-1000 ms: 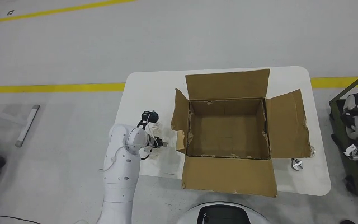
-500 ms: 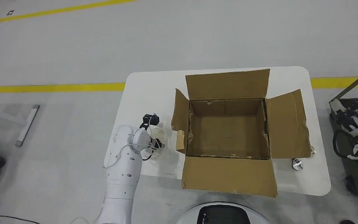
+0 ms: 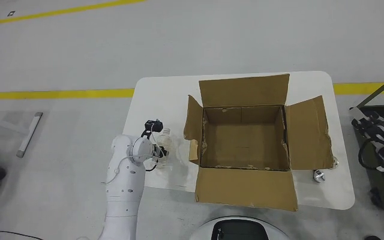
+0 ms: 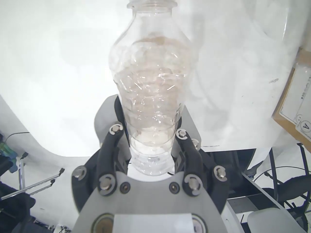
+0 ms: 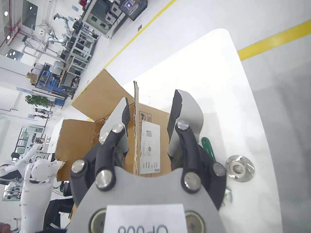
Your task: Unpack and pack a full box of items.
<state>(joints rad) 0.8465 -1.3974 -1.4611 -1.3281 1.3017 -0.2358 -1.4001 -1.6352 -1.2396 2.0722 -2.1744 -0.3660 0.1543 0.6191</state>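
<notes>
Left claw (image 4: 149, 132) grips clear bottle (image 4: 151, 73) beside box (image 3: 243, 144).

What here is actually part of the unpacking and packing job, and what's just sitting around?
Job: open brown cardboard box, empty; clear plastic bottle in the left gripper; probably also the round metal flange and green handle beside the box.
Just there: white table underneath.
</notes>
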